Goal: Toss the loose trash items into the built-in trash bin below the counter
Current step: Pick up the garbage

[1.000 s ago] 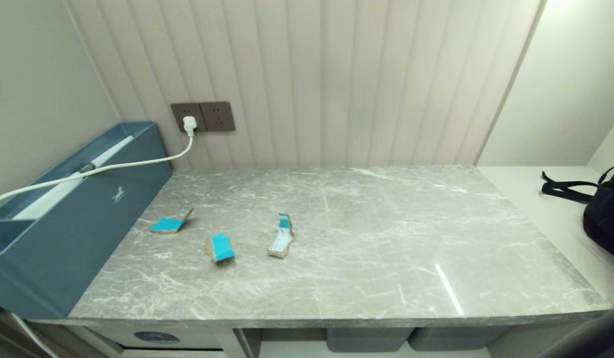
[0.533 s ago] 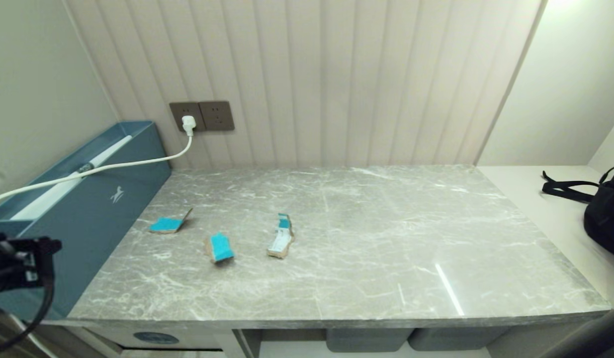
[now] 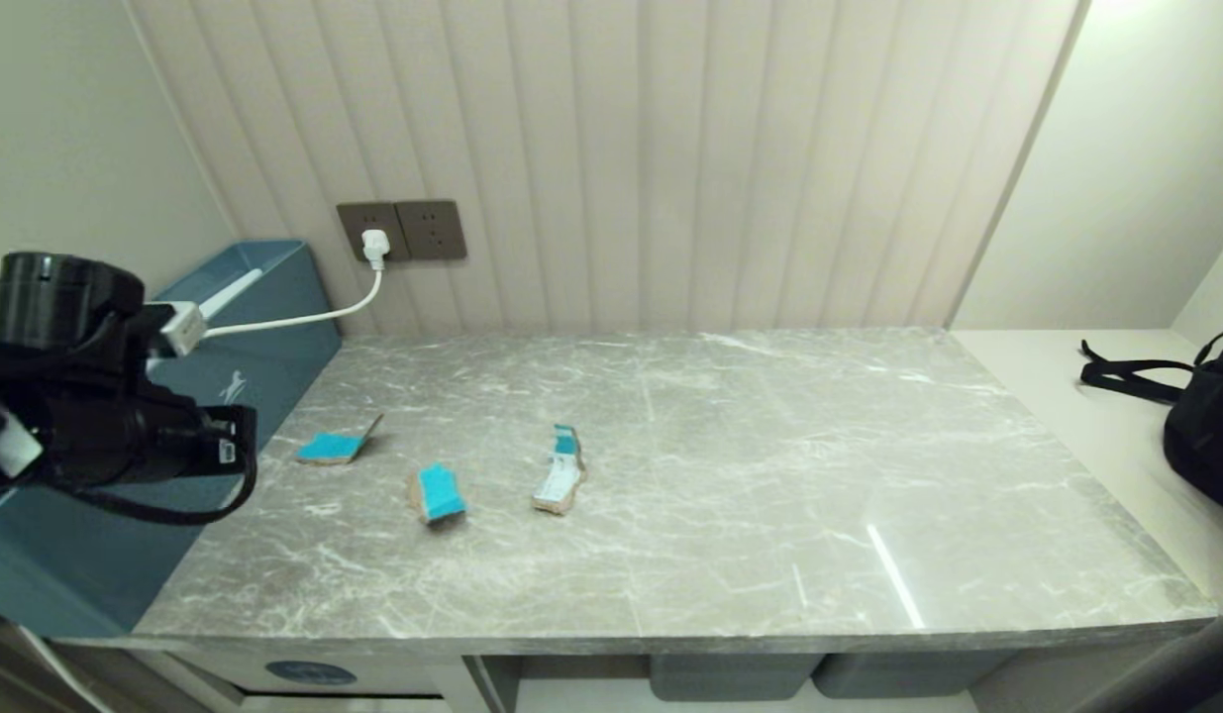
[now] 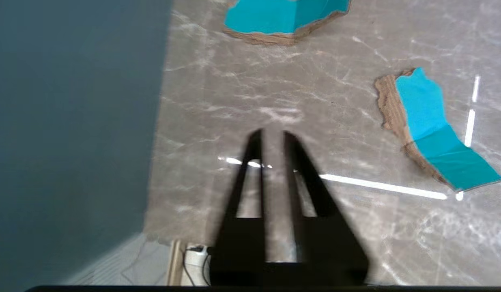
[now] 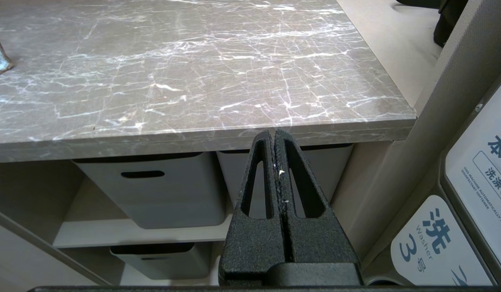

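Head view: three torn scraps lie left of centre on the grey marble-look counter (image 3: 730,465). At far left is a flat brown piece with a teal face (image 3: 334,447). To its lower right is a curled brown piece with teal on top (image 3: 439,492). Furthest right is a folded teal-and-white printed carton strip (image 3: 561,471). All three are apart from each other. The left gripper (image 3: 230,446) hangs at the left edge of the frame, over a blue box (image 3: 86,535) marked with a small white horse logo, near the flat scrap without touching it. At the bottom left, below the counter edge, the trash bin flap (image 3: 314,673) shows a blue oval sticker.

Left wrist view: the left gripper (image 4: 272,140) has its fingers slightly parted with nothing between them, above bare marble. The teal scraps sit at the top centre (image 4: 282,18) and at the right (image 4: 433,129).

Right wrist view: the right gripper (image 5: 274,136) is pressed together in front of the counter's front edge, with grey baskets (image 5: 153,190) beneath. At the lower right, a label (image 5: 433,239) reads "Washer 3".
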Motion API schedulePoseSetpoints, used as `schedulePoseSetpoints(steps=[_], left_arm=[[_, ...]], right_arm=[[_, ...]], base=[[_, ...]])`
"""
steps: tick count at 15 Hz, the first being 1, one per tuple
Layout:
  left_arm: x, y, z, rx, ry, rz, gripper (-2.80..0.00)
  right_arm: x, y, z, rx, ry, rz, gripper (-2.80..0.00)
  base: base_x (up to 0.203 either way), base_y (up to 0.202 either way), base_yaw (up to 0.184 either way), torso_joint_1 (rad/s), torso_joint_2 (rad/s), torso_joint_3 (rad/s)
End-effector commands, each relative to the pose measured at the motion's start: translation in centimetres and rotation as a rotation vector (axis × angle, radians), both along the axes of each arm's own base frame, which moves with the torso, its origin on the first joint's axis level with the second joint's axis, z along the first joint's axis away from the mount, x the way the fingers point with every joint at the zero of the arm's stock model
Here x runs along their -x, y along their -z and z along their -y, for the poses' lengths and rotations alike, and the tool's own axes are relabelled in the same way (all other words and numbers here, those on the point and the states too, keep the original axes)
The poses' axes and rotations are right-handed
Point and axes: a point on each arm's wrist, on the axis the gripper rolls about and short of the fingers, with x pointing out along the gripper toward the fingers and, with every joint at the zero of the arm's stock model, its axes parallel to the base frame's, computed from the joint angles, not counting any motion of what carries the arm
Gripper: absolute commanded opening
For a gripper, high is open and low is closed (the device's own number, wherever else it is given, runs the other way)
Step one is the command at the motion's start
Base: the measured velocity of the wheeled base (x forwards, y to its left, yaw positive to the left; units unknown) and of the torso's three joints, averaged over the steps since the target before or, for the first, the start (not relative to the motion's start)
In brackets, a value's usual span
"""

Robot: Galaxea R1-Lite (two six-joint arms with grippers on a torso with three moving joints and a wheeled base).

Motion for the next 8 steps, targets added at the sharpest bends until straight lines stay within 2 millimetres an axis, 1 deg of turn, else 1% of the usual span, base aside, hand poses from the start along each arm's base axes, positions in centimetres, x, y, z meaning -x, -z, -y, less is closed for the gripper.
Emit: schedulePoseSetpoints(steps=[1,4,6,8], left_arm=[[-1.8,1.5,0.3,0.006,0.017,-0.054,0.00],[-3.4,2.6,1.1,0.028,0.056,-0.071,0.00],[-5.0,3.3,1.5,0.019,0.050,-0.069,0.00],[-7.4,4.8,1.7,-0.001,0.029,-0.020,0.00]], right_arm=[[0.0,0.0,0.0,-0.001,0.000,-0.001,-2.80],[0.0,0.0,0.0,-0.001,0.000,-0.001,-2.80],[0.0,0.0,0.0,-0.001,0.000,-0.001,-2.80],[0.0,0.0,0.0,-0.001,0.000,-0.001,-2.80]], base=[[0.000,0.000,0.000,0.000,0.00,0.000],[0.000,0.000,0.000,0.000,0.00,0.000],[0.000,0.000,0.000,0.000,0.00,0.000],[0.000,0.000,0.000,0.000,0.00,0.000]])
